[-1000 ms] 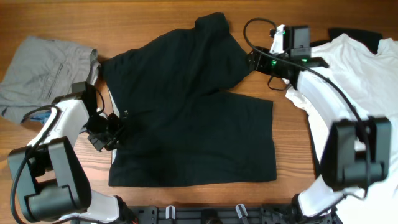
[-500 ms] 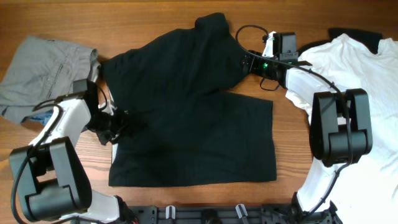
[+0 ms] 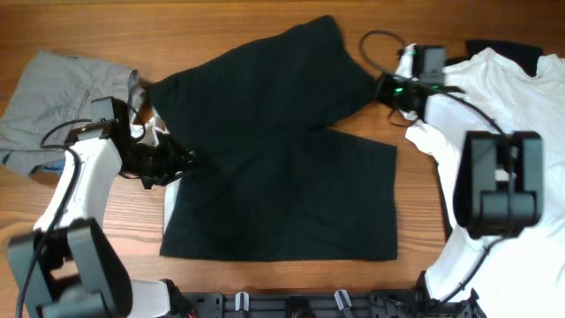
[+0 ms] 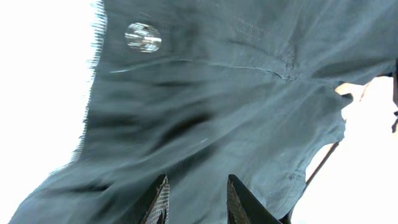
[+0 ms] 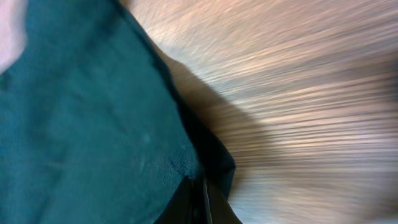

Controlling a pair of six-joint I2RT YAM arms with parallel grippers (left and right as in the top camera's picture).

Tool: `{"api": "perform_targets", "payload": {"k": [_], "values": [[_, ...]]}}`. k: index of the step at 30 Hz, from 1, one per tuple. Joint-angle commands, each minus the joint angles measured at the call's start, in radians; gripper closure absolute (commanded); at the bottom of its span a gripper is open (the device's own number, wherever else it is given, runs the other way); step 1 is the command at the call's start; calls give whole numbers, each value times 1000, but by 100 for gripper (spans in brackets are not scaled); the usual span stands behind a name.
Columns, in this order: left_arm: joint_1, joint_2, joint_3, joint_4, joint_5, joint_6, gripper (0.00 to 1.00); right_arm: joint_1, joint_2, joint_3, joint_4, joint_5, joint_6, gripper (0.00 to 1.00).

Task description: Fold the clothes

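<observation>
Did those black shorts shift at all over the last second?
Yes. The black shorts slid right, away from the grey trousers and toward the white T-shirt.

Far table (image 3: 221, 26) strip free; trousers (image 3: 53, 97) block left, white shirt (image 3: 521, 115) right

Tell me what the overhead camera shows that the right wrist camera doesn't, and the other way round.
Only overhead: all of the black shorts, grey trousers at the left, a white T-shirt at the right, and the left hand at the black shorts' left edge. Only right wrist: a close look at the right hand pinching the shorts' edge, fingertips nearly together. Both: the black shorts' upper-right part, held by the right hand, and the wooden table beneath.
</observation>
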Motion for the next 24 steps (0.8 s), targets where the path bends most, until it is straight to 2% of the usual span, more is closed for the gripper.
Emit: {"api": "perform_targets", "payload": {"k": [1, 2, 3, 4, 7, 14, 16, 19, 22, 24], "values": [[-4, -77, 20, 19, 27, 31, 70, -48, -100, 6, -42, -16, -18, 96], [-4, -85, 20, 27, 27, 31, 69, -48, -101, 6, -55, -18, -32, 74], [-4, -90, 20, 34, 27, 31, 68, -47, -101, 6, -68, -27, -44, 44], [-4, -94, 20, 43, 27, 31, 68, -45, -100, 6, -90, -33, -63, 33], [-4, -95, 20, 63, 27, 31, 66, -43, -100, 6, -173, -27, -58, 37], [-4, -94, 20, 74, 2, 31, 67, -53, -137, 7, -249, -20, -87, 39], [-4, -94, 20, 40, -68, 31, 67, -53, -177, 6, -298, -24, -119, 38], [-3, -93, 20, -35, -179, 31, 51, -53, -269, 6, -374, -19, -141, 36], [-3, -93, 20, -133, -246, 30, 51, -53, -372, 6, -439, -9, -145, 33], [-3, -93, 19, -200, -259, 26, 55, -53, -446, 6, -484, -9, -146, 31]]}}
